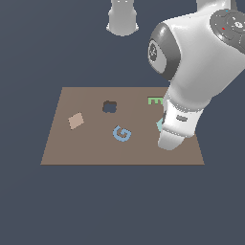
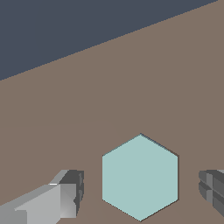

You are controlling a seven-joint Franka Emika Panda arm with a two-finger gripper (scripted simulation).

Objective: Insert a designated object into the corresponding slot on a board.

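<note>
Hexagon [image 2: 140,177] flat on the board [image 2: 131,87], centred between the two spread fingers [image 2: 70,192] of the end effector [image 2: 142,192], not yet touching either, sitting in its matching slot.

You see a matt brown board [image 1: 86,148], smooth and flat. The pale teal hexagon [image 2: 140,177] looks matt and plastic-like. The arm [image 1: 191,72] has glossy white shells; its fingers [image 2: 65,199] look dull grey metal.
</note>
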